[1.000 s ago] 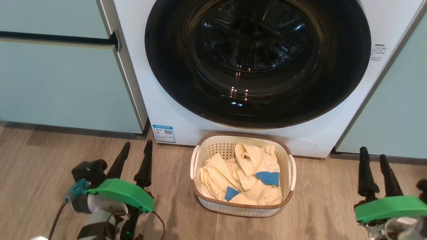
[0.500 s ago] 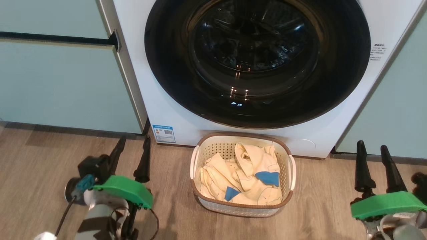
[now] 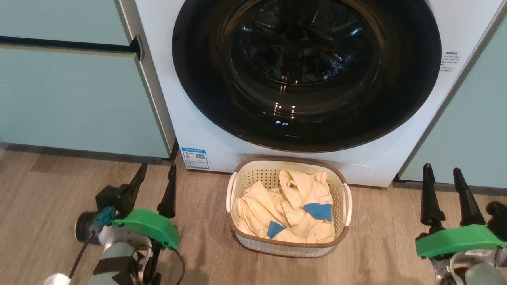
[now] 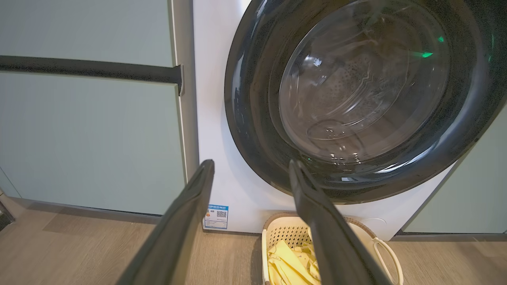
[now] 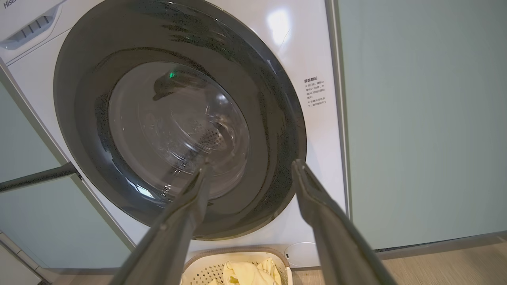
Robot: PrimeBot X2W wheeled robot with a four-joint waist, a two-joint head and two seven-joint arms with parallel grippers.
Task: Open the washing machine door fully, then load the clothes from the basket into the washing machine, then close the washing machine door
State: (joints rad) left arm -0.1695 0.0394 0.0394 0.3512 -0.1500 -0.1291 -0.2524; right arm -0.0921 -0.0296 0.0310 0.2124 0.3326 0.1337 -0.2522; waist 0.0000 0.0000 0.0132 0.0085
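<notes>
Both pairs of jaws stand spread and empty, flanking the basket (image 3: pixel 253 174), which holds the clothes (image 3: pixel 301 198) just below the shut door (image 3: pixel 206 99) of the washer (image 3: pixel 190 130). Its glossy rim shows no clear handle, so fingers (image 3: pixel 169 190) could slip off, or a careless reach could knock the basket.

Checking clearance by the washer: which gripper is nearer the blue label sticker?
Left. The left gripper hovers just left of the blue label sticker; the right gripper is far across, beyond the basket.
</notes>
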